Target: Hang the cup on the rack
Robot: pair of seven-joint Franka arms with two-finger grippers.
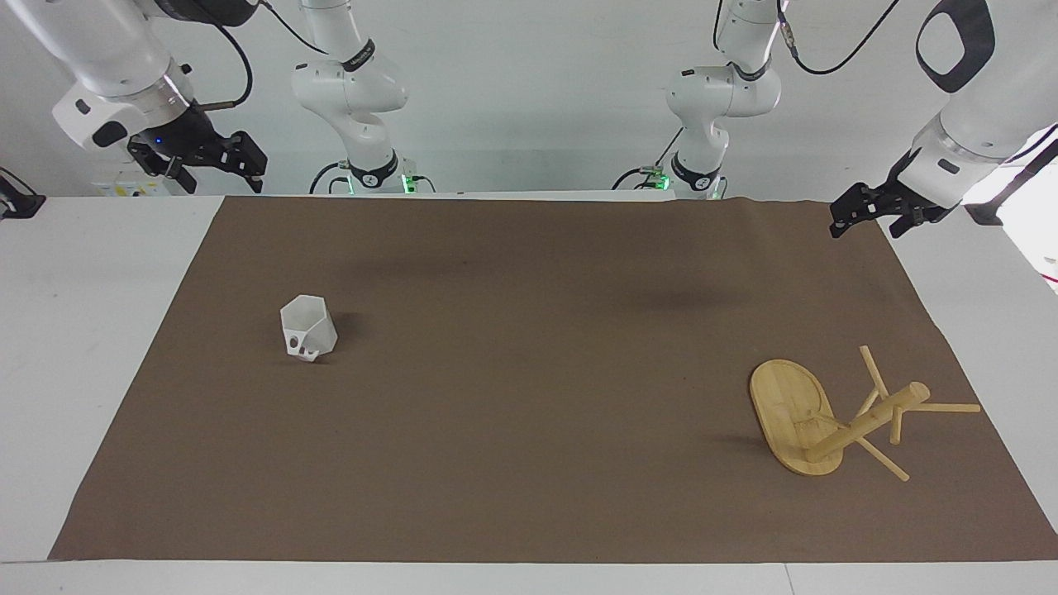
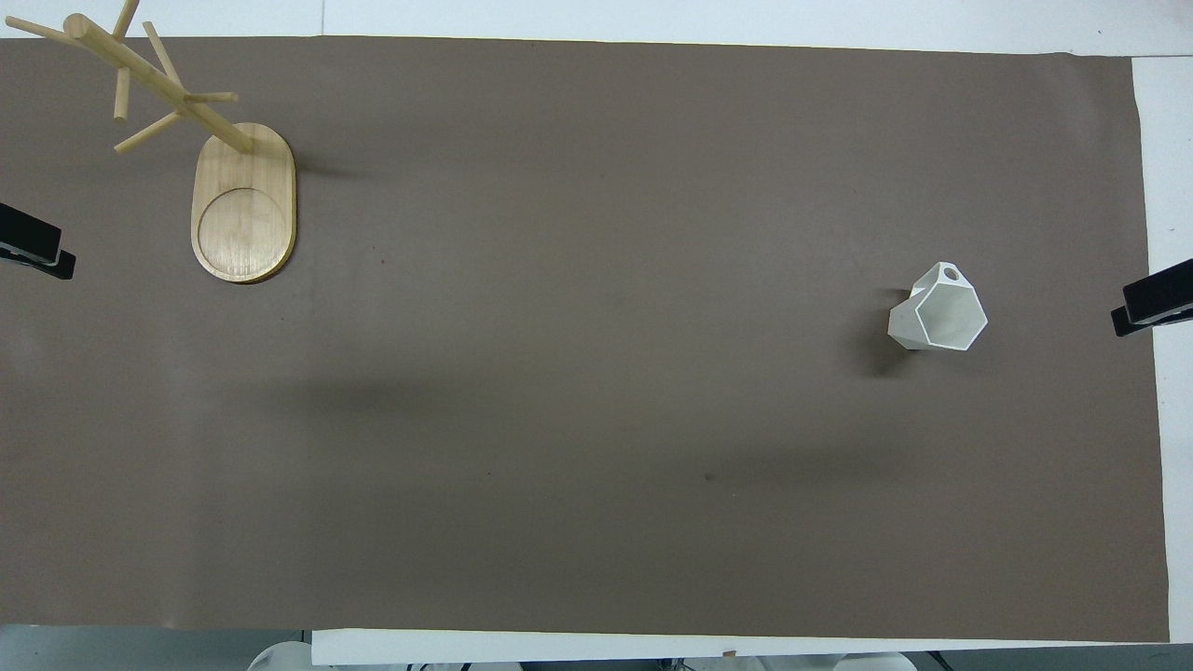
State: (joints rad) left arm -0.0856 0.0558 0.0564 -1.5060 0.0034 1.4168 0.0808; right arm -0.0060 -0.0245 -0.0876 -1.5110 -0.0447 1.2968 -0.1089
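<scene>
Nearest the camera, rack (image 1: 814,421) upright on brown mat (image 1: 529,463) toward left arm's end of desk (image 1: 91,330), pegs bare. Cup (image 1: 308,329) upright toward right arm's end, well apart from rack, untouched. Right gripper (image 1: 235,165) and left gripper (image 1: 864,213) both open and empty, raised near the middle of mat's left and right ends. No step begun. Next: probably right gripper down onto cup, handle kept free for a peg.

Matt white plastic cup (image 1: 309,329), pale smooth bamboo rack (image 1: 793,413), matt brown cloth (image 1: 529,397).
</scene>
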